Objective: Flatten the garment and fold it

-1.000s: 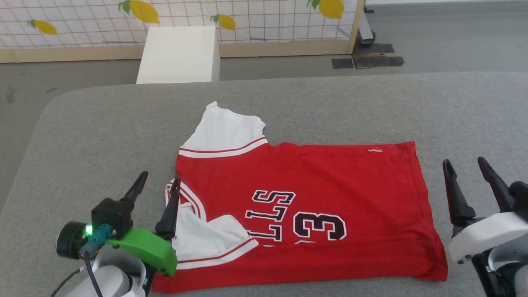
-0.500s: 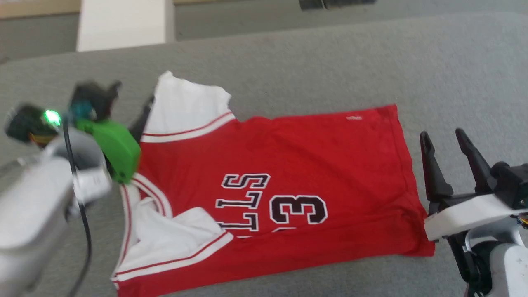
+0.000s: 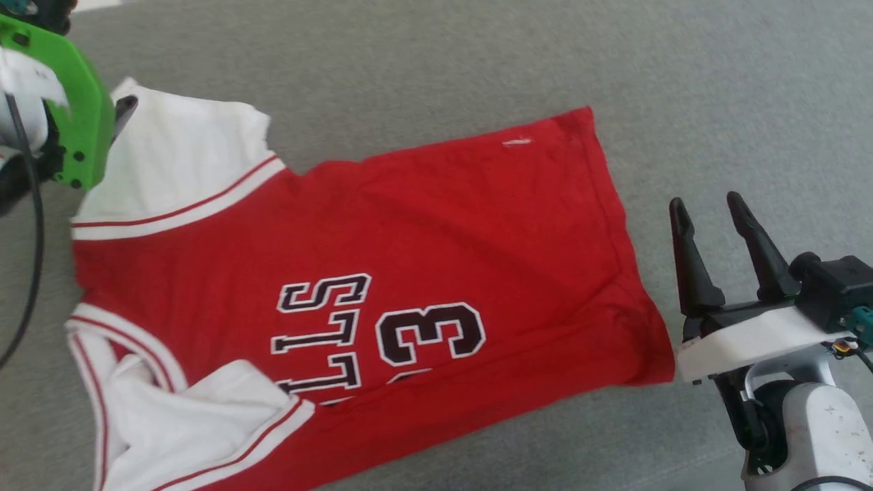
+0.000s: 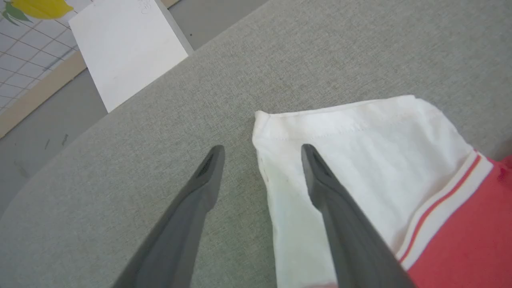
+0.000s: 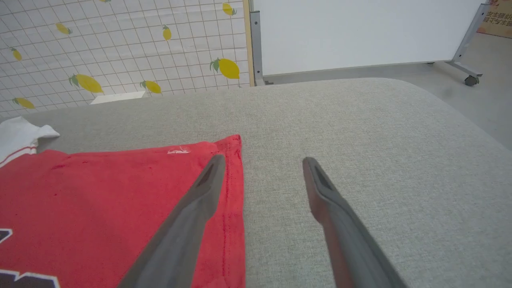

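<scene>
Looked like flattening: left hand (image 4: 262, 149) released, straddled sleeve (image 4: 372, 152) edge; right hand (image 3: 708, 202) released beside shirt (image 3: 443, 218) hem. Next: pinch sleeve, pull flat.

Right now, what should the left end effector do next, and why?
Probably lower the open left end effector and pinch the far white sleeve, whose edge lies between its fingers; it looks bunched, so pulling outward should flatten the garment.
</scene>
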### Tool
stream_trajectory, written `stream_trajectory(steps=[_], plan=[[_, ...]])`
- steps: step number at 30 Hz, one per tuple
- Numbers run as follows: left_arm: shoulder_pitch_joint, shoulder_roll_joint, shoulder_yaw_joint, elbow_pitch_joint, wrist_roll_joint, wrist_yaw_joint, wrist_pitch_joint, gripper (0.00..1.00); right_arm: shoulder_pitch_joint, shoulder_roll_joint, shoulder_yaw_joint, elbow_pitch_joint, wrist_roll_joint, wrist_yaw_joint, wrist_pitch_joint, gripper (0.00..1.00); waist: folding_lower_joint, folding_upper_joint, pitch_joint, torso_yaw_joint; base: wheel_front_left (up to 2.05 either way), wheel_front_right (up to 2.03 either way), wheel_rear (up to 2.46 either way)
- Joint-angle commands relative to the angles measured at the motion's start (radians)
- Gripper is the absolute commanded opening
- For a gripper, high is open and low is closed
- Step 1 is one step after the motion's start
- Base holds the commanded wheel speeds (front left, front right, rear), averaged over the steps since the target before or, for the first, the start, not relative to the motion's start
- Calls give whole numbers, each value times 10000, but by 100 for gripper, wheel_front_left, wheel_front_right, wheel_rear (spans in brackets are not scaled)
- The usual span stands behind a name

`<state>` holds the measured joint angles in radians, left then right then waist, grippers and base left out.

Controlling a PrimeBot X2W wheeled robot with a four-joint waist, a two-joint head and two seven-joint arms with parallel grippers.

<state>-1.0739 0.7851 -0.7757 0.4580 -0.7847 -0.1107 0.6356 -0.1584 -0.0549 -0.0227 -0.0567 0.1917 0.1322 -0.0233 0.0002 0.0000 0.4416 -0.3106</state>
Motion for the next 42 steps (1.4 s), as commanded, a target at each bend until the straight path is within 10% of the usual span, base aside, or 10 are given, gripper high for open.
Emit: stream_trajectory(steps=[1, 11, 12, 24, 42], plan=[[-241, 13, 13, 193, -255, -52, 350, 100, -190, 38, 40, 88, 76, -15, -104, 100, -2, 0, 637, -615, 0, 0, 0], [-576, 321, -275, 1052, -156, -32, 1266, 100, -364, 45, 77, 495, 259, -15, -393, 100, -2, 0, 1054, -893, 0, 0, 0], [-551, 284, -324, 1057, -203, -40, 1395, 0, -379, 45, 98, 518, 204, -15, -378, 100, -2, 0, 1055, -871, 0, 0, 0], [-499, -276, -327, 1097, -44, -41, -95, 0, -503, -90, 76, 323, -337, -15, 139, 100, -2, 0, 336, -202, 0, 0, 0], [1088, -1167, -553, -1841, 444, 116, -4007, 0, -2134, -3907, 1112, 106, 1719, -15, 5967, 100, -2, 0, -662, 2308, 0, 0, 0]])
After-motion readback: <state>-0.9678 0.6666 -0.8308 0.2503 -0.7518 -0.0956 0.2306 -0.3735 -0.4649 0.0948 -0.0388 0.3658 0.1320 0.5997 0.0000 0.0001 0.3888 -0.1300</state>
